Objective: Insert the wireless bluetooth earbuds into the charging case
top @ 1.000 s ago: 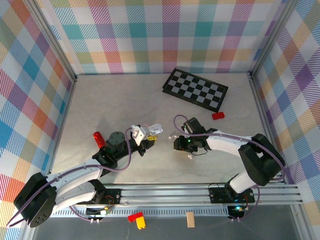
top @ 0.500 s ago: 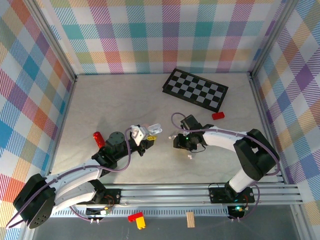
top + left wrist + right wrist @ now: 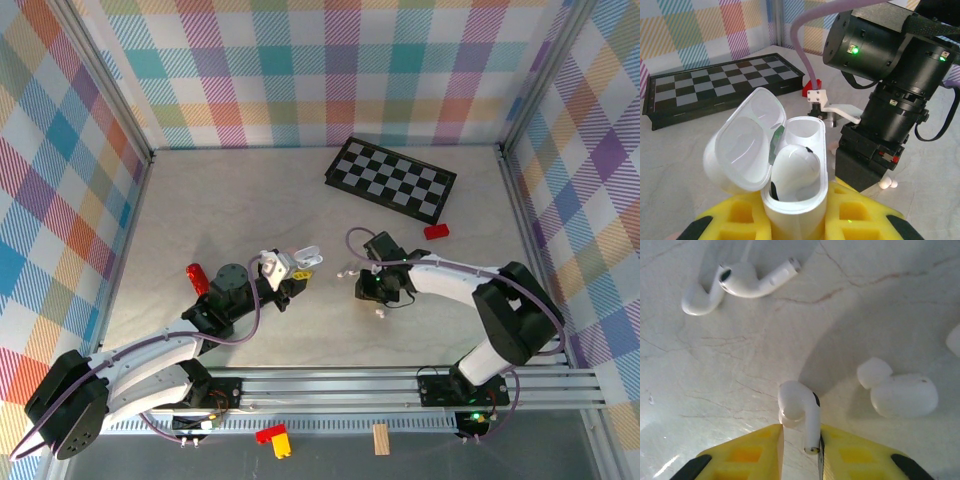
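The white charging case (image 3: pixel 796 216) stands upright with its lid (image 3: pixel 742 147) flipped open, and my left gripper (image 3: pixel 795 202) is shut on its lower body. One white earbud (image 3: pixel 795 167) sits in the near slot; the far slot (image 3: pixel 802 129) is empty. In the top view the case (image 3: pixel 308 255) is left of my right gripper (image 3: pixel 378 296). In the right wrist view my right gripper (image 3: pixel 801 434) is part open around a white earbud (image 3: pixel 797 405), stem against the right finger. Two earbuds (image 3: pixel 752 280) lie beyond it at upper left, another (image 3: pixel 902 395) to the right.
A black-and-white chessboard (image 3: pixel 392 180) lies at the back, with a small red block (image 3: pixel 436 232) near its right corner. A red cylinder (image 3: pixel 197 277) stands beside the left arm. Loose earbuds (image 3: pixel 345 270) lie between the grippers. Rails run along the near edge.
The right gripper's fingers have closed in on the earbud between them, and that wrist shifted slightly to the right. The left gripper and case have barely moved.
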